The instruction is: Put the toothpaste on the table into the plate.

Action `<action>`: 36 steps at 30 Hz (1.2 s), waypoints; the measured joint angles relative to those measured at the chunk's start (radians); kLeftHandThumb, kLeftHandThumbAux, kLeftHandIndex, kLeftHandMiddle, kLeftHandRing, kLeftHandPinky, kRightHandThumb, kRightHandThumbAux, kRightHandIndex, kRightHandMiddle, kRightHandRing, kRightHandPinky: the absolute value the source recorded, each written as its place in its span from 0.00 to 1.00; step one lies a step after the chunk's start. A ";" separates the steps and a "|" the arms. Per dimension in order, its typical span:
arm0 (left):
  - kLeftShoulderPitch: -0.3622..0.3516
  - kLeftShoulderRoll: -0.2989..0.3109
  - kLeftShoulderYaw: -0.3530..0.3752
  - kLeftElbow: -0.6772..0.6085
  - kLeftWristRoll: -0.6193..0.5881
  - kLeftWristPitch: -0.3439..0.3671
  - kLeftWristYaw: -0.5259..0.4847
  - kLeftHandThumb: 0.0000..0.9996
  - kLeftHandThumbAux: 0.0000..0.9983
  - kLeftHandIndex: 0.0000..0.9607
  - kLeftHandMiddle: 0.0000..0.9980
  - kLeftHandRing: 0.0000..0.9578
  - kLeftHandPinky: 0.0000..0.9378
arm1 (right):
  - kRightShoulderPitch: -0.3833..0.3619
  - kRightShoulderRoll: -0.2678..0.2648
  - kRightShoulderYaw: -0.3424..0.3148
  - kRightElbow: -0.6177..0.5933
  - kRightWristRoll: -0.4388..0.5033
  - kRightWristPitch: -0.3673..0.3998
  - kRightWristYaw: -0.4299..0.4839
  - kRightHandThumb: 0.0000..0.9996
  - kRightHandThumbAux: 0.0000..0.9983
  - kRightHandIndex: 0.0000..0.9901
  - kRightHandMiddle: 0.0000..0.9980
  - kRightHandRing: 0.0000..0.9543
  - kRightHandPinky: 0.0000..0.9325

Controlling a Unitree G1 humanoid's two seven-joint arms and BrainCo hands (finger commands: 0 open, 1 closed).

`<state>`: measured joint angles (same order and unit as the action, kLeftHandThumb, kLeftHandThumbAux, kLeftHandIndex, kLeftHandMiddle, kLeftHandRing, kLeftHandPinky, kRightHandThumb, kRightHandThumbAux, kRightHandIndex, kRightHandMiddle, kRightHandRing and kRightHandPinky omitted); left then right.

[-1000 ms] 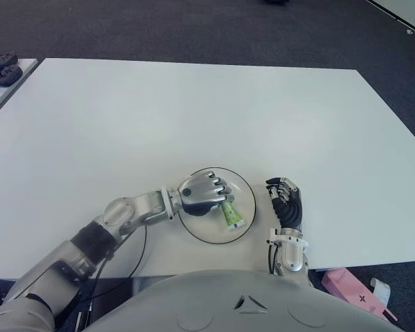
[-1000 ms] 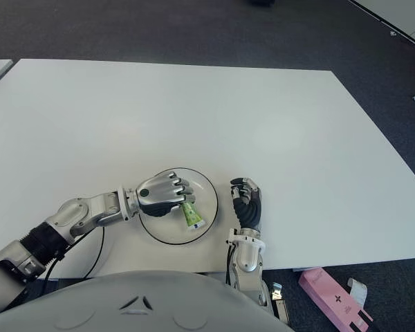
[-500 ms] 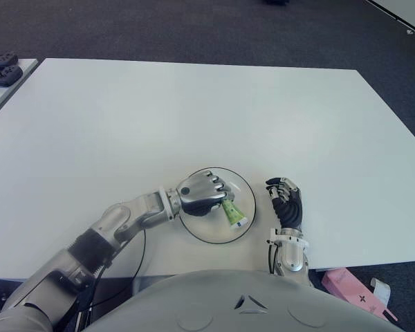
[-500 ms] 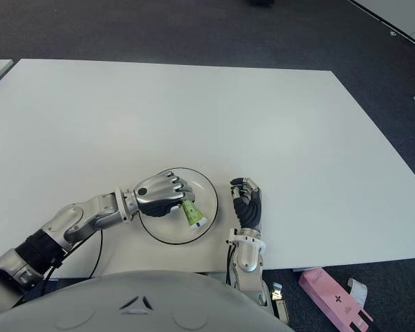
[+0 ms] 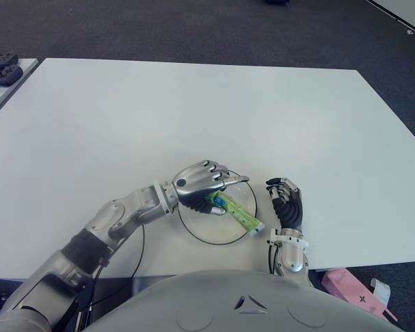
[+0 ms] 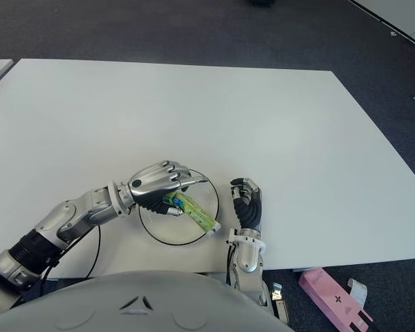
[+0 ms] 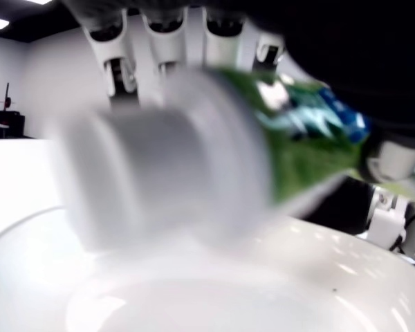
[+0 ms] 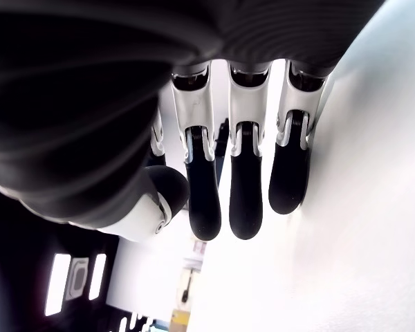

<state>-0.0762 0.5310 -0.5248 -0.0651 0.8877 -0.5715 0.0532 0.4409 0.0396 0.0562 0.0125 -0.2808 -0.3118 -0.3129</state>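
Green and white, the toothpaste (image 5: 234,211) now hangs slanted above the plate (image 5: 194,228) from the left hand, its tail end reaching out over the rim on the side nearest the right hand (image 5: 285,201). Half a second ago the left hand (image 5: 200,184) was closed around the tube with only the lower end poking out below the knuckles; now its fingers (image 5: 225,181) have lifted and spread, and most of the tube shows. I judge this to be the release: the tube appears to be coming loose from the grip above the plate, so the placing step looks nearly done, though the overhanging tail end could let it tip or roll off the edge.

Relative to the left hand, the toothpaste sits just under and beyond the palm, its upper end still tucked beneath the hand; the two still touch there, at the thumb. The left wrist view shows the cap close to the camera, above the plate, with the straightened fingers behind it.

Just beside the plate, on its right, the right hand shows idle with its fingers curled and empty. Beyond, the white tabletop (image 5: 194,104) stretches away.
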 measured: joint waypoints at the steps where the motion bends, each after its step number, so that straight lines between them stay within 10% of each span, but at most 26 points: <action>1: 0.004 0.000 0.003 -0.007 0.000 0.003 -0.002 0.12 0.29 0.00 0.00 0.00 0.00 | -0.001 -0.001 0.000 0.002 -0.001 -0.002 0.000 0.69 0.73 0.43 0.46 0.48 0.45; 26: 0.066 -0.040 0.086 -0.070 -0.002 0.069 0.043 0.13 0.31 0.00 0.00 0.00 0.00 | -0.005 -0.007 -0.002 0.016 0.012 -0.017 0.007 0.70 0.73 0.43 0.46 0.48 0.46; 36: 0.081 -0.141 0.152 0.037 -0.113 0.092 0.142 0.18 0.53 0.00 0.00 0.00 0.03 | -0.005 -0.005 -0.003 0.015 0.015 -0.017 0.008 0.70 0.73 0.43 0.47 0.48 0.46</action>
<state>0.0050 0.3902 -0.3724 -0.0276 0.7750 -0.4797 0.1952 0.4359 0.0347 0.0534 0.0280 -0.2658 -0.3286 -0.3051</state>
